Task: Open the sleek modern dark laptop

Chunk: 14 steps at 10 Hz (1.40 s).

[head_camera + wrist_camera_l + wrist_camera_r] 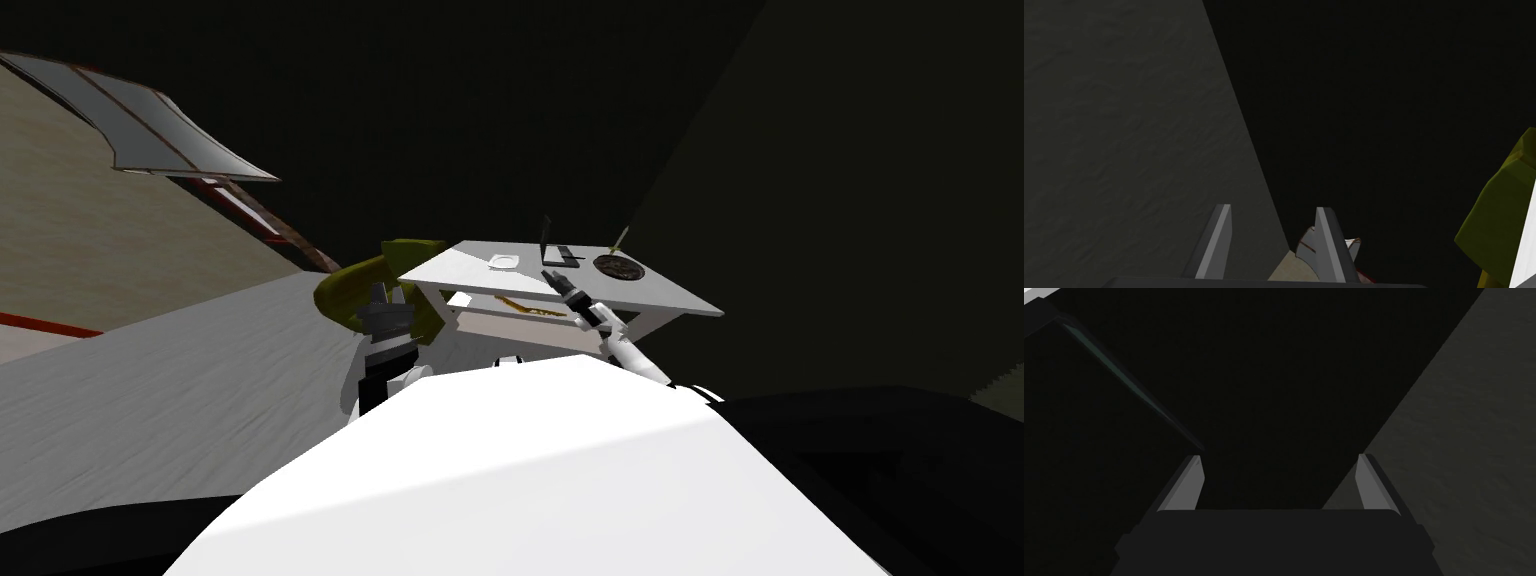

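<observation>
Right gripper point(550, 273), fingers apart and empty, at the thin dark laptop point(560, 254) on the white rectangular table point(680, 295), lid seemingly upright already; next probably just pull clear; left gripper point(1272, 207) idle, fingers apart.

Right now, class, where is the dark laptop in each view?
Head view: laptop on the white table, beyond the right gripper.
Right wrist view: probably its dark, teal-edged lid beside the fingers.
Left wrist view: not in it.
Shared landmark: olive chair, head and left wrist views.
</observation>
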Motion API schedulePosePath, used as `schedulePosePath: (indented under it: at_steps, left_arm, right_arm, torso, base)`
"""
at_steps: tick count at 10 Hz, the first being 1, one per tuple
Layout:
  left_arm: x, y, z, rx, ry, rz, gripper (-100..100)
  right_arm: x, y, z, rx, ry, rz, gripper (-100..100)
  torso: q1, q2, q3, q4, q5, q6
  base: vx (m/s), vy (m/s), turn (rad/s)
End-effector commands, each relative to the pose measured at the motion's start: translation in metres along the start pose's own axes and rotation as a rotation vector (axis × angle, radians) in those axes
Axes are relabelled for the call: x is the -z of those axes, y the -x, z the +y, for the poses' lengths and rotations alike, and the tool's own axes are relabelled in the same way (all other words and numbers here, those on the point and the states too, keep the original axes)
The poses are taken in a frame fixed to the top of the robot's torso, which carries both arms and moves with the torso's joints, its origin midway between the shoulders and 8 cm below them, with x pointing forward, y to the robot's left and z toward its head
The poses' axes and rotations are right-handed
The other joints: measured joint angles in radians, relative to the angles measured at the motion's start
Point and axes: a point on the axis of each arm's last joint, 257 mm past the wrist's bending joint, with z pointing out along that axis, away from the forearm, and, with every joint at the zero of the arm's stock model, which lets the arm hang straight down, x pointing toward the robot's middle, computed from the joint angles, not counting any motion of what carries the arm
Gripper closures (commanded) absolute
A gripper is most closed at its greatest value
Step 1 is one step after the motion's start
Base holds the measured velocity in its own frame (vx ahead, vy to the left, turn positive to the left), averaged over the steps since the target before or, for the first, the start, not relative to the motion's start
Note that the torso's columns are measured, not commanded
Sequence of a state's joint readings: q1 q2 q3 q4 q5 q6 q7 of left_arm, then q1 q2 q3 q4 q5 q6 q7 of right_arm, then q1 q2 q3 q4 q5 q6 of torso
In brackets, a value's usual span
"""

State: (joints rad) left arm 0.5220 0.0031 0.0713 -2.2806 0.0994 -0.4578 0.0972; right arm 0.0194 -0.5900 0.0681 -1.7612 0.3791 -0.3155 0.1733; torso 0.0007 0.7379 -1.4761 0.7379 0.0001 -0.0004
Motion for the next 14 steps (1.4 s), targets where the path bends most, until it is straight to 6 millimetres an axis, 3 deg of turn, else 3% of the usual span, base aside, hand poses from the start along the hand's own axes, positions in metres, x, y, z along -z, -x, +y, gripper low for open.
schedulePosePath:
  at_steps: [1,2,5,6,7,8,9,10,11,12,13,14]
  left_arm:
    - [0.000,0.000,0.000,0.000,0.000,0.000,0]
    - [0.000,0.000,0.000,0.000,0.000,0.000,0]
    - [0.000,0.000,0.000,0.000,0.000,0.000,0]
    - [0.000,0.000,0.000,0.000,0.000,0.000,0]
    - [0.000,0.000,0.000,0.000,0.000,0.000,0]
    - [0.000,0.000,0.000,0.000,0.000,0.000,0]
    - [0.000,0.000,0.000,0.000,0.000,0.000,0]
    - [0.000,0.000,0.000,0.000,0.000,0.000,0]
    - [0.000,0.000,0.000,0.000,0.000,0.000,0]
    - [0.000,0.000,0.000,0.000,0.000,0.000,0]
    - [0.000,0.000,0.000,0.000,0.000,0.000,0]
    - [0.000,0.000,0.000,0.000,0.000,0.000,0]
  right_arm:
    - [-0.005,0.000,-0.031,0.140,-0.037,0.059,-100]
    - [-0.004,-0.001,-0.034,0.141,-0.043,0.064,-100]
    - [-0.011,0.010,-0.073,0.326,-0.084,0.125,-100]
    - [-0.007,0.005,-0.084,0.324,-0.105,0.138,-100]
    - [-0.011,0.017,-0.100,0.417,-0.121,0.161,-100]
    - [-0.007,0.013,-0.111,0.415,-0.143,0.174,-100]
    - [-0.010,0.027,-0.127,0.508,-0.161,0.196,-100]
    - [-0.007,0.025,-0.134,0.506,-0.175,0.204,-100]
    - [-0.009,0.042,-0.150,0.597,-0.195,0.223,-100]
    - [-0.002,0.038,-0.165,0.593,-0.224,0.241,-100]
    - [-0.004,0.056,-0.179,0.680,-0.245,0.258,-100]
    - [0.006,0.053,-0.197,0.676,-0.280,0.279,-100]
  torso:
    - [-0.001,0.000,0.000,0.000,0.000,0.001]
    - [-0.001,0.000,0.000,0.000,0.000,0.000]
    - [-0.001,0.000,0.000,0.000,0.000,0.001]
    - [0.000,0.000,0.000,0.000,0.000,0.000]
    - [-0.001,0.000,0.000,0.000,0.000,0.001]
    - [0.000,-0.001,0.000,0.000,0.000,0.000]
    - [-0.001,0.000,0.000,0.000,0.000,0.001]
    - [0.000,0.000,0.000,0.000,0.000,0.000]
    - [-0.001,0.000,0.000,0.000,0.000,0.001]
    - [0.000,0.000,0.000,0.000,0.000,0.000]
    - [-0.001,0.000,0.000,0.000,0.000,0.001]
    - [0.000,-0.001,0.000,0.000,0.000,0.000]
  base:
    - [-0.028,0.041,0.131]
    - [-0.020,0.035,0.083]
    - [-0.022,0.048,0.143]
    - [-0.013,0.049,0.096]
    - [-0.005,0.058,0.164]
    - [-0.005,0.048,0.087]
    - [-0.007,0.061,0.156]
    - [-0.008,0.047,0.090]
    - [-0.010,0.058,0.166]
    - [-0.007,0.047,0.096]
    - [0.006,0.063,0.179]
    - [0.011,0.053,0.106]
